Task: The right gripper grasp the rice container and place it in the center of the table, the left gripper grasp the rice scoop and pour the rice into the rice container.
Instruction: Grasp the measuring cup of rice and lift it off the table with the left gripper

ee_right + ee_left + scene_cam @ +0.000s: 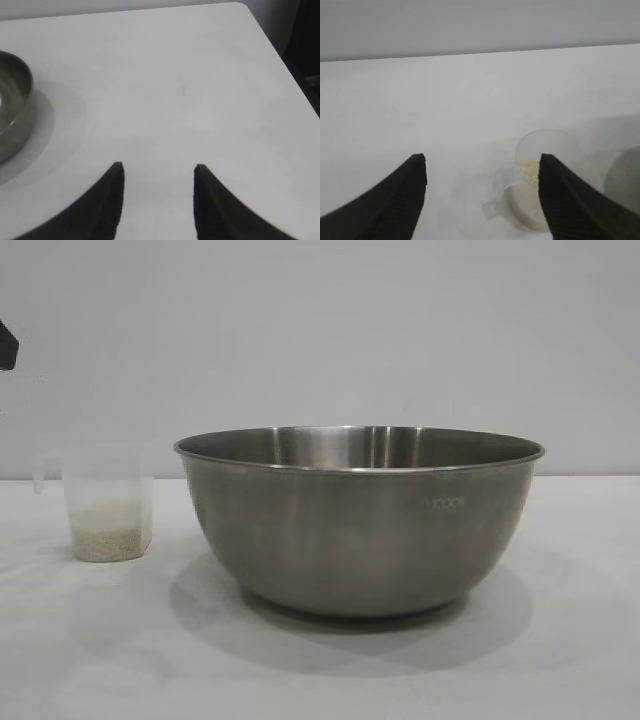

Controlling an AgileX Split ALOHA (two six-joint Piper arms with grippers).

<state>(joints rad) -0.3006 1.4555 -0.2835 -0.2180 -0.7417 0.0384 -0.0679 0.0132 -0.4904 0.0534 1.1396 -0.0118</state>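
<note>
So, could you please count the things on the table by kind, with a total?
Steel bowl: 1, the rice container
Clear plastic cup: 1, the rice scoop, with rice inside
Total: 2 things on the table

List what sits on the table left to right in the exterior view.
rice scoop holding rice → rice container, all on the table. The scoop and the container stand apart, with a gap of bare cloth between them.
</note>
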